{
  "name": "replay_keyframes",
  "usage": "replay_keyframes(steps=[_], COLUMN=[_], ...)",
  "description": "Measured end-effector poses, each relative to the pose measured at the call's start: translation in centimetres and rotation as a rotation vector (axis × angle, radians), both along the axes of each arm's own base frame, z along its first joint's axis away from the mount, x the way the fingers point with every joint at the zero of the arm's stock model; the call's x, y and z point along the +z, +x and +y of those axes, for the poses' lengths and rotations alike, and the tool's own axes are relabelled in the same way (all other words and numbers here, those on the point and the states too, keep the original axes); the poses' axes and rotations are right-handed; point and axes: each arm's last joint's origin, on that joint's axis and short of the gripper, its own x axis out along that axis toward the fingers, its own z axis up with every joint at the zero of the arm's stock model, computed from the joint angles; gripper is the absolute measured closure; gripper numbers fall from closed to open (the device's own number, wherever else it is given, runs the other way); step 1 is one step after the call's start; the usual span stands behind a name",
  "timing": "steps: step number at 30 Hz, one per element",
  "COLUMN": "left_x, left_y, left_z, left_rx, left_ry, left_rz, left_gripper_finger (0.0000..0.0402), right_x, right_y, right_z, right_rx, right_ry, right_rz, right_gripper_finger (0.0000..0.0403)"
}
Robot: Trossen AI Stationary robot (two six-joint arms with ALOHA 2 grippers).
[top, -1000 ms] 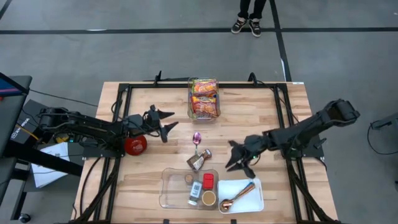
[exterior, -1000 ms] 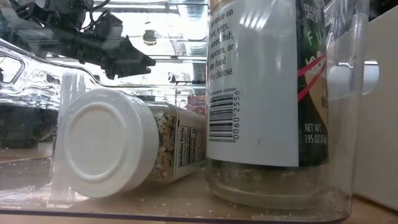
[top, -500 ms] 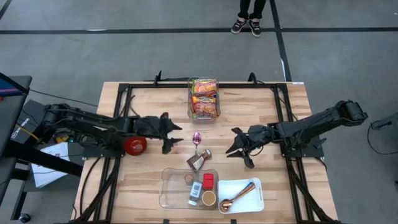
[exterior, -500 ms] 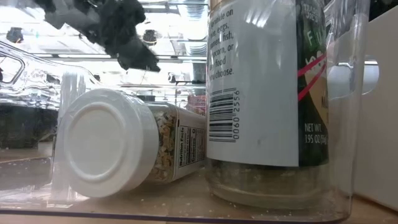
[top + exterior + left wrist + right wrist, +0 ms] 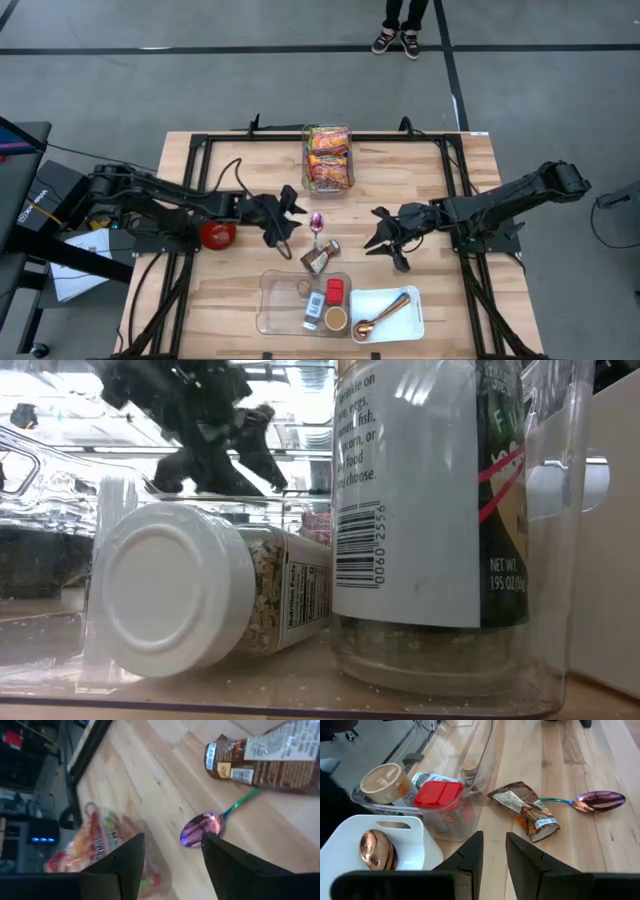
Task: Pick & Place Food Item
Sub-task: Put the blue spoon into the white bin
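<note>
A brown food packet [image 5: 320,258] lies flat on the wooden table, just beyond the clear tray [image 5: 275,300]; it also shows in the wrist views [image 5: 265,757] [image 5: 527,812]. A purple spoon [image 5: 317,222] lies next to it. My left gripper [image 5: 285,215] hovers open left of the spoon, its fingers apart with nothing between them [image 5: 172,840]. My right gripper [image 5: 385,235] hangs right of the packet, above the table, with a narrow gap between its fingers [image 5: 494,837], which hold nothing.
A clear bin of snack packets [image 5: 328,158] stands at the far middle. The clear tray holds several jars [image 5: 170,590]. A white tray [image 5: 400,325] with a copper spoon sits at the near right. A red object [image 5: 218,233] lies under the left arm.
My left gripper has moved toward the table's middle, closer to the purple spoon, and has rolled about its own axis. My right gripper has risen and drawn a little toward the far edge, then kept still. Packet and spoon have not moved.
</note>
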Motion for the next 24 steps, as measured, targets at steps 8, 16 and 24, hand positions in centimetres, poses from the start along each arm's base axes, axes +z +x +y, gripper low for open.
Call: replay_keyframes(steps=[8,16,24], left_x=[-2.4,-4.9,-7.3], left_y=[1.1,1.9,2.3], left_z=[1.3,4.7,7.3], left_rx=[0.258,0.68,0.867], left_ry=[-0.377,-0.864,-1.153], left_rz=[-0.015,-0.081,-0.08], left_gripper_finger=[0.0226,0.0245,0.0246], right_x=[0.0,0.0,-0.1], right_y=[0.0,0.0,-0.2], right_z=[0.1,0.1,0.5], right_rx=[0.007,0.007,0.022], right_ry=[0.007,0.006,0.004], right_rz=[-0.002,-0.002,0.011], right_gripper_finger=[0.0325,0.0325,0.0325])
